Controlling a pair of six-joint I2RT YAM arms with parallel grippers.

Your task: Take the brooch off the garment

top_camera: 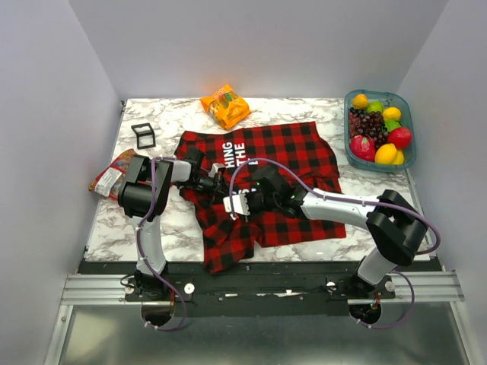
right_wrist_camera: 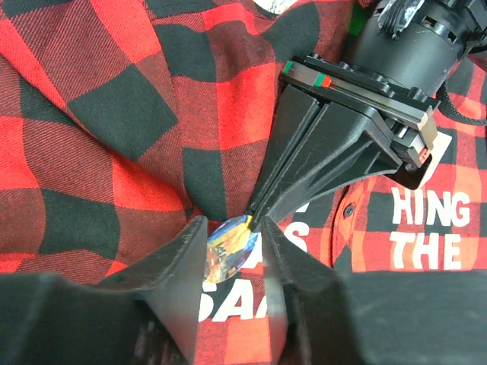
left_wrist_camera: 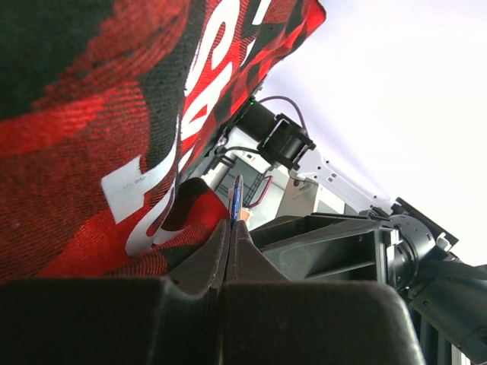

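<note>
Now the left tool (right_wrist_camera: 257, 216) is pressed together, its tips meeting at the upper end of the brooch (right_wrist_camera: 230, 247), held clear of the shirt (right_wrist_camera: 99, 114); its long axis slants toward those tips; the right tool (right_wrist_camera: 233, 234) flanks its long sides, whether gripping I cannot tell.

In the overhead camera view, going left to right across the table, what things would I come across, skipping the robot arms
red snack packet → small black square frame → garment → fruit basket. The orange snack bag is left out because it sits above the garment's span.
</note>
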